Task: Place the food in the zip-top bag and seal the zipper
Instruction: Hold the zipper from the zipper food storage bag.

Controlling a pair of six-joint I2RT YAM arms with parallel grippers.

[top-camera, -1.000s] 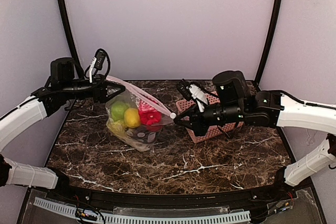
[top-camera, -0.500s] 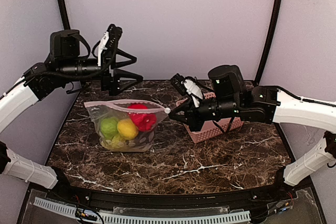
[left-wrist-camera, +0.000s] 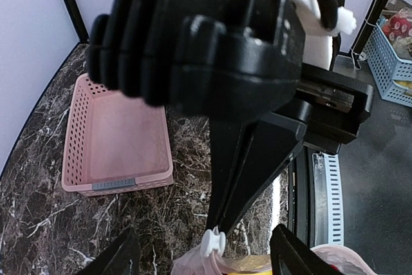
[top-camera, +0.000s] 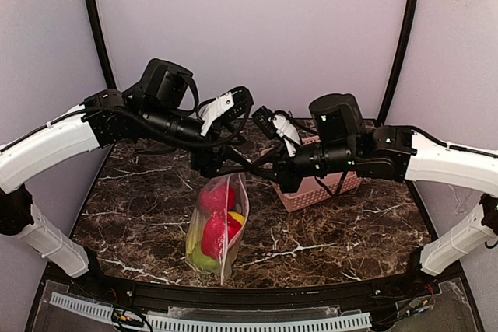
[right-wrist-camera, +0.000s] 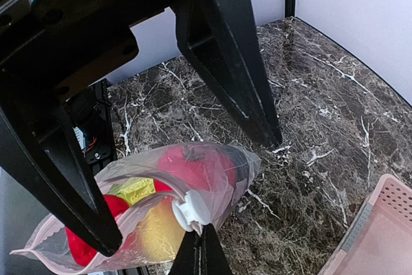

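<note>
**Bag hanging from right claw**

Over the near centre of the counter [top-camera: 140,207] I find the zip-top bag [top-camera: 233,192] hanging by one top corner. The food [top-camera: 214,239] is inside: red, yellow and green pieces. Above it my right claw [right-wrist-camera: 198,249] is clamped tight on the zipper slider [right-wrist-camera: 190,210]. My left claw [left-wrist-camera: 206,252] stands spread wide astride the bag's top, gripping nothing. Far right sits a pink basket [top-camera: 319,192], apart from the bag.

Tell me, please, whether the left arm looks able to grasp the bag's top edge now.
Probably yes: the open left end effector straddles the zip-top bag's mouth, though the right end effector pinching the slider crowds it.
</note>
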